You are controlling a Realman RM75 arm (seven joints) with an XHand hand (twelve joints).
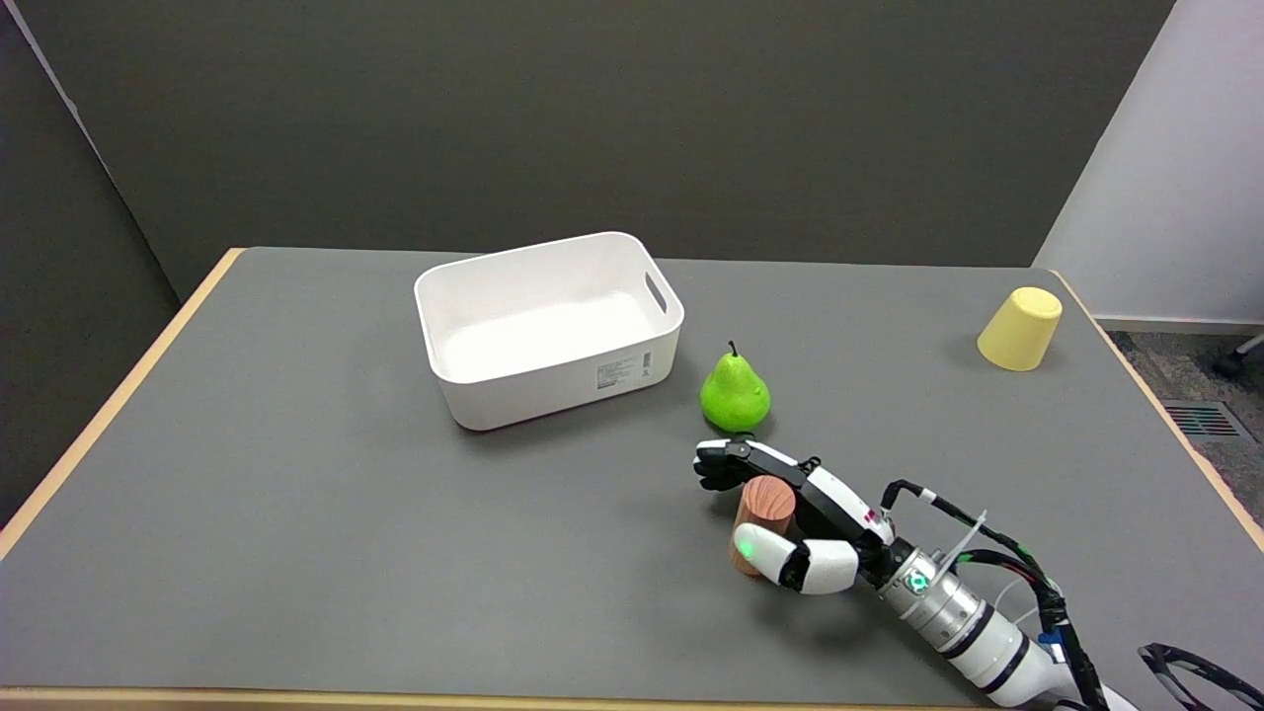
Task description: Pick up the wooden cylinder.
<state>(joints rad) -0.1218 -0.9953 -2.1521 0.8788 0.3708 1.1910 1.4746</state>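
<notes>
The wooden cylinder point(766, 500), short and reddish-brown, stands upright on the grey table point(296, 494) right of centre, near the front. My right hand point(837, 506) reaches in from the lower right and is still open around it. Its fingers point(726, 464) curl behind the cylinder's far side, and the white thumb point(778, 556), with a green light on its tip, is in front of the near side. The cylinder's base still looks level with the table. Its lower right part is hidden by the thumb and palm.
A green pear point(735, 390) stands just behind the fingers, very close. A white bin point(553, 390), with nothing inside, sits further back and left. An upturned yellow cup point(1021, 329) is at the far right near the table edge.
</notes>
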